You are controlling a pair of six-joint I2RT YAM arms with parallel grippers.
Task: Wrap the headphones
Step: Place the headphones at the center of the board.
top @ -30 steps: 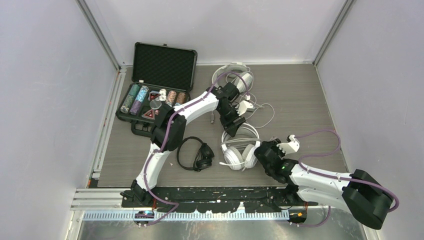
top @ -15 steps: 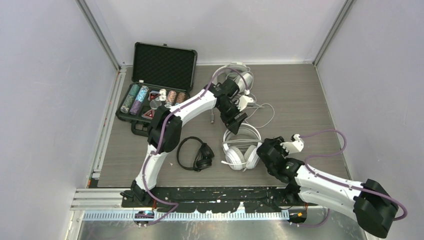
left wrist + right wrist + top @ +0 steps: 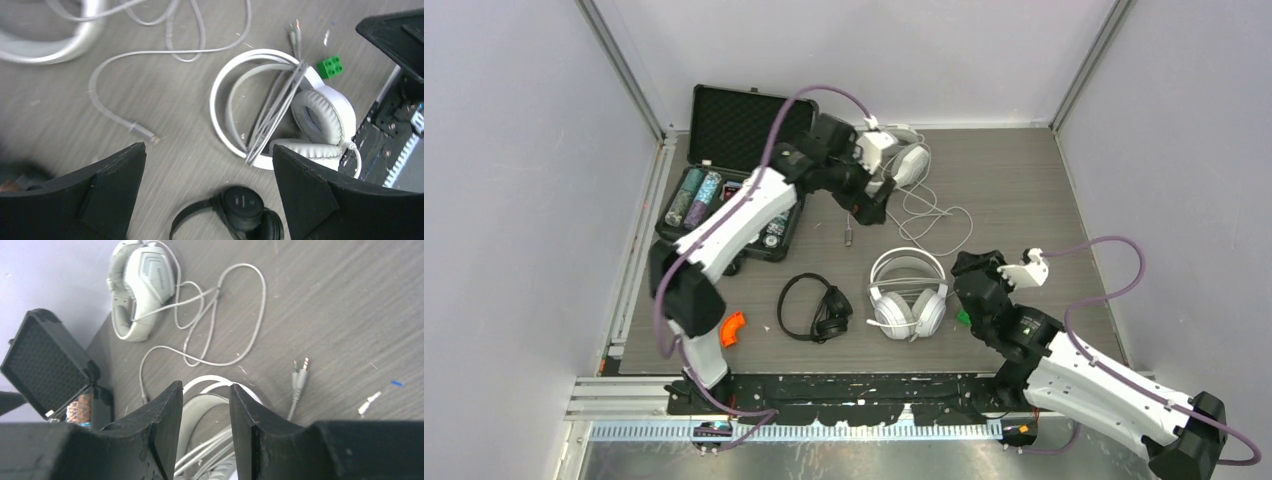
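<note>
Upper-centre headset (image 3: 142, 280): stiff band, limp cord (image 3: 93, 86); pinch near plug (image 3: 144, 133). Left claw (image 3: 207, 150) spread, right claw (image 3: 205, 386) slightly parted, both empty.

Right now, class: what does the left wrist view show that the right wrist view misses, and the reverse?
Only the left wrist view shows the black headphones and a green brick. Only the right wrist view clearly shows the open black case. Both show the near white headset, with cord strands across its band, and the loose pale cord.

We see white shells and black joints on the left arm (image 3: 734, 215) and right arm (image 3: 1104, 385), trailing purple cables (image 3: 809, 90), and matte-black fingers (image 3: 110, 195).
</note>
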